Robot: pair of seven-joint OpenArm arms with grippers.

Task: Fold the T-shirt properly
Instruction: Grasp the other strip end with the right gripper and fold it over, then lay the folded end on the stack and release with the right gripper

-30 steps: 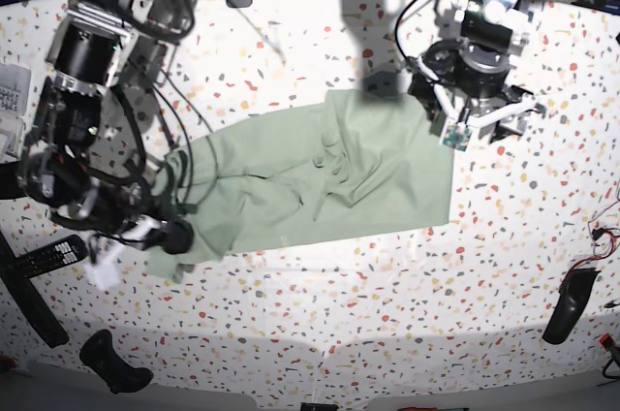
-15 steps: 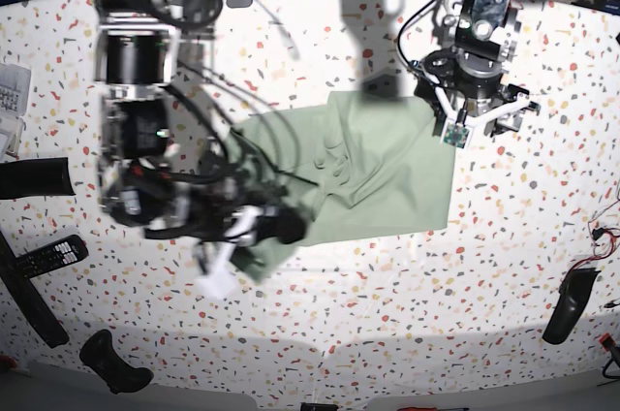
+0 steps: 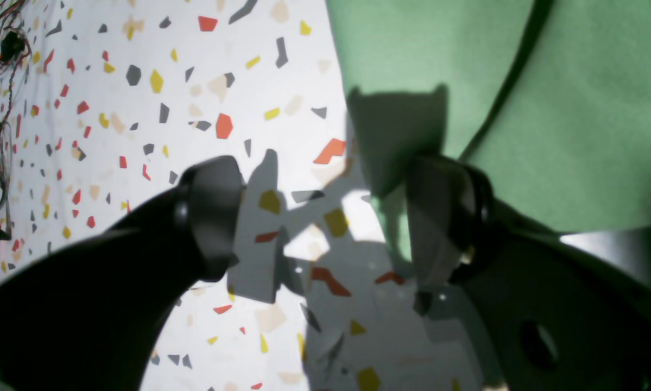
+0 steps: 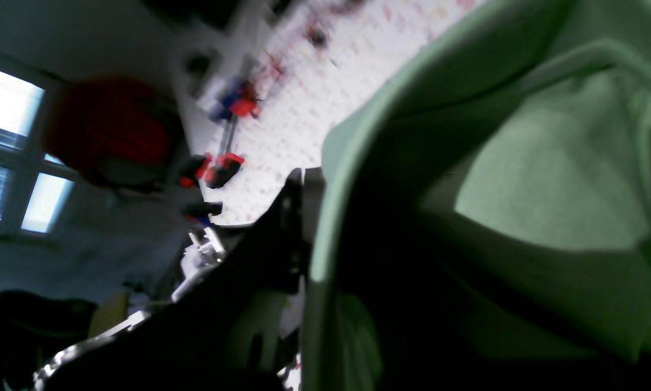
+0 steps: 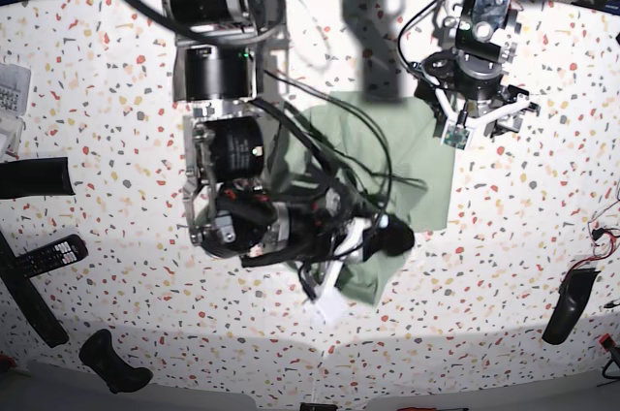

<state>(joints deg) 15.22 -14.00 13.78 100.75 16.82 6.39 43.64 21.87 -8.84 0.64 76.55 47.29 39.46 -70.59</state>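
Base view: T-shirt at table centre, pale sage green, right part lying flat with a straight right edge, left part lifted and drawn across toward the right, lower corner hanging near the front under the gripper. Right gripper on the view's left arm, raised over the front part of the cloth, jaws together and clamped on a bunched edge of the T-shirt; right wrist view filled with green fabric draped close over the dark fingers. Left gripper on the view's right arm, far right of the cloth, jaws wide apart and holding nothing; in the left wrist view, one finger above bare table, the other just over the shirt's edge.

Judged progress: first lengthwise fold under way, carried edge not yet laid down or released. Left to do: setting that edge flat, smoothing the rumpled middle, tucking sleeves, further folds to a compact rectangle.

Around the edges: remote and dark tools at left, another dark object near right.
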